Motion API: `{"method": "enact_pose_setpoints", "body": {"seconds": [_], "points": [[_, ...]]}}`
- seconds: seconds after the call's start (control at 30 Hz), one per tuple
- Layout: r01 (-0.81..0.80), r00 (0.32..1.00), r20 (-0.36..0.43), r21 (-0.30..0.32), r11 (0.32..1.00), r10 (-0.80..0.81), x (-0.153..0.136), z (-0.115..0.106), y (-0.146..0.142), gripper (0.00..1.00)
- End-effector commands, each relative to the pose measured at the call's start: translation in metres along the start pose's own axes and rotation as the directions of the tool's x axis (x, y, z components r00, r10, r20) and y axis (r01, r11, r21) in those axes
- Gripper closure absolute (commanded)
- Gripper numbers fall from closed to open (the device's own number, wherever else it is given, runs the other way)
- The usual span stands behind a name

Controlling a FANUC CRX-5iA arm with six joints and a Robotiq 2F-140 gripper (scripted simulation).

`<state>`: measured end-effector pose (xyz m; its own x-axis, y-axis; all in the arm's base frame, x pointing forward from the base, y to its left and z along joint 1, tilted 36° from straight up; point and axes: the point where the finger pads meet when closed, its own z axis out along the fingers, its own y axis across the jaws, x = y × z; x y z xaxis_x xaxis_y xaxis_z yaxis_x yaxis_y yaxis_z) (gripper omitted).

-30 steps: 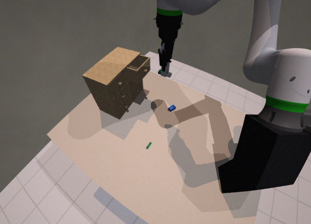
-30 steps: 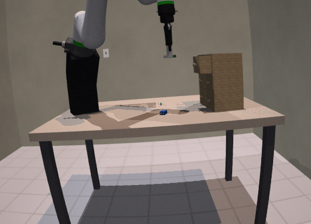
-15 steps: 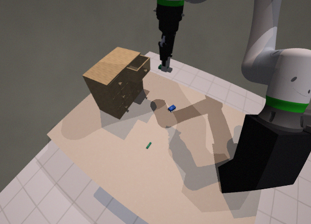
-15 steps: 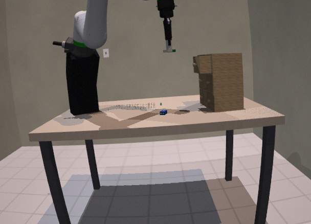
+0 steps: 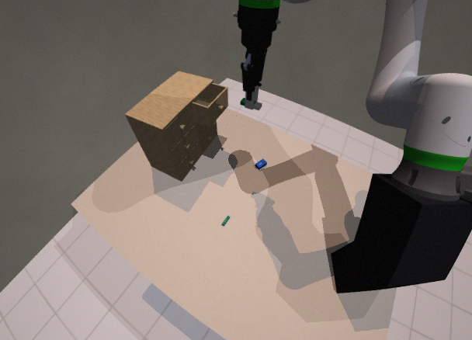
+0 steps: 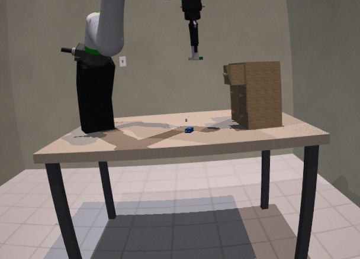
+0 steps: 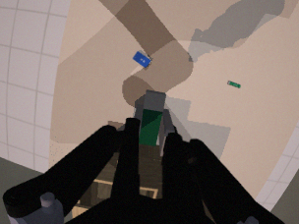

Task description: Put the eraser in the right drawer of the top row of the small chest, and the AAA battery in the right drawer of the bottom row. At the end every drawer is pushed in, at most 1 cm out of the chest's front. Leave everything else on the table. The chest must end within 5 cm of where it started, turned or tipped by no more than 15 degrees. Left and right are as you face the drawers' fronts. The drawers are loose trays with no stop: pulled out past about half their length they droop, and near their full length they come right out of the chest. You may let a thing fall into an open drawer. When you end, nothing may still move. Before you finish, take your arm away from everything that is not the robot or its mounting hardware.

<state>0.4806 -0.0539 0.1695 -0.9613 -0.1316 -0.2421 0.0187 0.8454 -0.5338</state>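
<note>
My gripper is shut on a green eraser and holds it high above the table, level with the top of the small wooden chest and a short way out from its front. The chest's top-row right drawer is pulled partly out; the other drawers look pushed in. The AAA battery, small and green, lies on the table away from the chest.
A small blue block lies on the table in front of the chest. The robot's black base stands at the table's other end.
</note>
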Motion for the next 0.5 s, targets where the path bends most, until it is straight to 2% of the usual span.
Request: {"method": "enact_pose_setpoints", "body": {"seconds": [0.0,0.1,0.23,0.33,0.47], "points": [[0.025,1.000,-0.008,-0.041,0.999,-0.025,0.006,0.005,0.009,0.89],[0.072,0.997,-0.013,-0.124,0.990,-0.074,0.017,0.013,0.027,0.89],[0.161,0.987,0.023,-0.301,0.940,-0.162,0.037,0.024,0.067,0.89],[0.161,0.987,0.023,-0.301,0.940,-0.162,0.037,0.024,0.067,0.89],[0.267,0.963,0.161,-0.494,0.827,-0.215,0.049,0.022,0.120,0.89]]}}
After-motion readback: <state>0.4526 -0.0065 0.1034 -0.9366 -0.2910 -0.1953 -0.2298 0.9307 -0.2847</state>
